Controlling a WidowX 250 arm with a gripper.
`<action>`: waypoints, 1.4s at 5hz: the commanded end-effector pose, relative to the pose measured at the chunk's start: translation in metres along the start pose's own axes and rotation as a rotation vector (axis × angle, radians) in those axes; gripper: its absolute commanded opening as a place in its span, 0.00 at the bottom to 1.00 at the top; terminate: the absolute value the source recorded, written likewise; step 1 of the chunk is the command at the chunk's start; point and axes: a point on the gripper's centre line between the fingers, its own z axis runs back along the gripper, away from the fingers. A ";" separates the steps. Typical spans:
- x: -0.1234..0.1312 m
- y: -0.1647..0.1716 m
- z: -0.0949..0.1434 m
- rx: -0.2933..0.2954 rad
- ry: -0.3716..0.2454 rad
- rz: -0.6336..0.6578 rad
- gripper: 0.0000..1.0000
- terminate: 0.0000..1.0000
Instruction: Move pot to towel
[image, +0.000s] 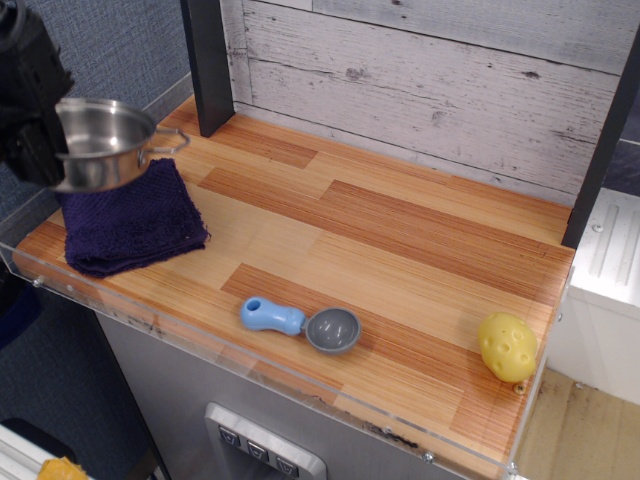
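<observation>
Our gripper (42, 150) is clamped on the pot (100, 143) at its left rim, above the towel's (130, 222) far edge; rigid, slick steel, so we grip firmly.

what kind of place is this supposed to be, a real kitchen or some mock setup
Most likely a mock kitchen counter built for robot trials, not a real kitchen. A wood-pattern countertop edged in clear plastic sits before a whitewashed plank wall, with only a few props: a steel pot in the gripper, a purple towel, a small scoop and a yellow, dimpled object.
</observation>
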 end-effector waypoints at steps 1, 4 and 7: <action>-0.007 0.012 -0.024 -0.012 0.025 -0.035 0.00 0.00; 0.008 0.032 -0.066 -0.039 -0.009 -0.095 0.00 0.00; 0.011 0.025 -0.062 -0.062 -0.059 -0.047 1.00 0.00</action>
